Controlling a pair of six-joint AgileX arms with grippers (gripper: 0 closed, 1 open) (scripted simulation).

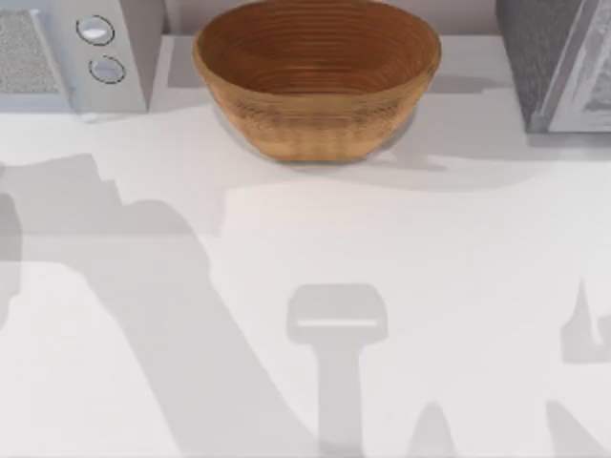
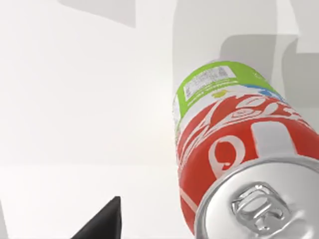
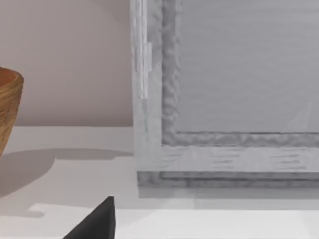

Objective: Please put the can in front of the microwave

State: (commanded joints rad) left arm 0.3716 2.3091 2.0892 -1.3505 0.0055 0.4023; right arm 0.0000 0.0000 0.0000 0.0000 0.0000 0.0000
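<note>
The can (image 2: 234,144) stands on the white table, seen close from above in the left wrist view: silver lid nearest, red band with white lettering, lime-green base farthest. One dark fingertip (image 2: 102,224) of my left gripper shows beside the can, with a gap of bare table between them; nothing is held. The microwave (image 1: 67,57), pale grey with two round knobs and a mesh window, stands at the table's far left corner in the top view. My right arm is parked facing the far right of the table, with a dark fingertip (image 3: 97,221) of its gripper showing and nothing in it.
A large woven bowl (image 1: 315,76) sits at the back middle; its edge (image 3: 7,104) also appears in the right wrist view. A dark grey speckled box with a light frame (image 1: 558,57) (image 3: 224,99) stands at the back right. Arm shadows fall across the white table (image 1: 458,248).
</note>
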